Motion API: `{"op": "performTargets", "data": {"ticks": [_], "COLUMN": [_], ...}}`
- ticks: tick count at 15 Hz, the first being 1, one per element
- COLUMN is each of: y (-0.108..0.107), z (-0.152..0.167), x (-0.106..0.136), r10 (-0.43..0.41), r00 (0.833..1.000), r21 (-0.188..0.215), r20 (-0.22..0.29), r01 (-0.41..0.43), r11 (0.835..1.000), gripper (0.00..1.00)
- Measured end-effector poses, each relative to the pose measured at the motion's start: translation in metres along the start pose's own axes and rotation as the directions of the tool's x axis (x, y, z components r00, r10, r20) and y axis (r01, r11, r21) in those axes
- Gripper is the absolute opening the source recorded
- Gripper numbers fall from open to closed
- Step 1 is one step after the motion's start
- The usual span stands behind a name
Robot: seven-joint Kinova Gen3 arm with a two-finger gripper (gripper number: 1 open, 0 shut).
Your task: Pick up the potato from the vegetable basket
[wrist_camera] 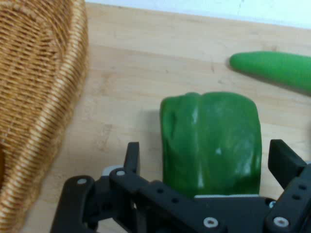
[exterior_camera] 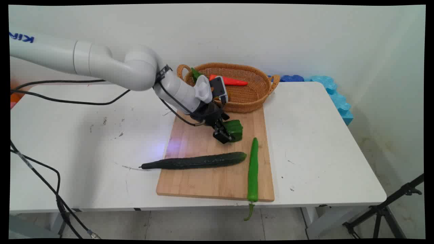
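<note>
A dark cucumber point(exterior_camera: 195, 161) lies across the cutting board point(exterior_camera: 217, 183), its tip over the board's left edge onto the worktop point(exterior_camera: 84, 142). The claw point(exterior_camera: 226, 135) stands wide astride a green bell pepper point(wrist_camera: 210, 141) near the board's far edge. A wicker basket point(exterior_camera: 249, 98) sits behind; a long green chili point(exterior_camera: 253, 166) lies along the board's right edge.

Through hand camera I saw gripper point(wrist_camera: 209, 162) low over wooden board point(wrist_camera: 141, 73), fingers point(wrist_camera: 131, 156) spread wide. Green bell pepper point(wrist_camera: 210, 141) lay on board between them, with a gap at each side, neither finger touching it. Wicker basket point(wrist_camera: 41, 97) filled left edge, its wall standing on board, near left finger. Tip of long green chili point(wrist_camera: 272, 68) poked in at upper right, apart from pepper.
</note>
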Motion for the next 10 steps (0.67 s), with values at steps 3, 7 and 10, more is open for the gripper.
{"op": "performTargets", "data": {"ticks": [3, 7, 10], "y": [-0.007, -0.021, -0.034], "z": [-0.012, -0.032, -0.045], "x": [0.010, 0.023, 0.031], "r10": [-0.004, -0.003, -0.001], "r00": [1.000, 1.000, 1.000], "r21": [0.001, 0.009, 0.023], "r20": [-0.003, -0.006, -0.007], "r01": [0.004, 0.003, 0.001], "r11": [1.000, 1.000, 1.000], "gripper": [1.00, 1.00, 1.00]}}
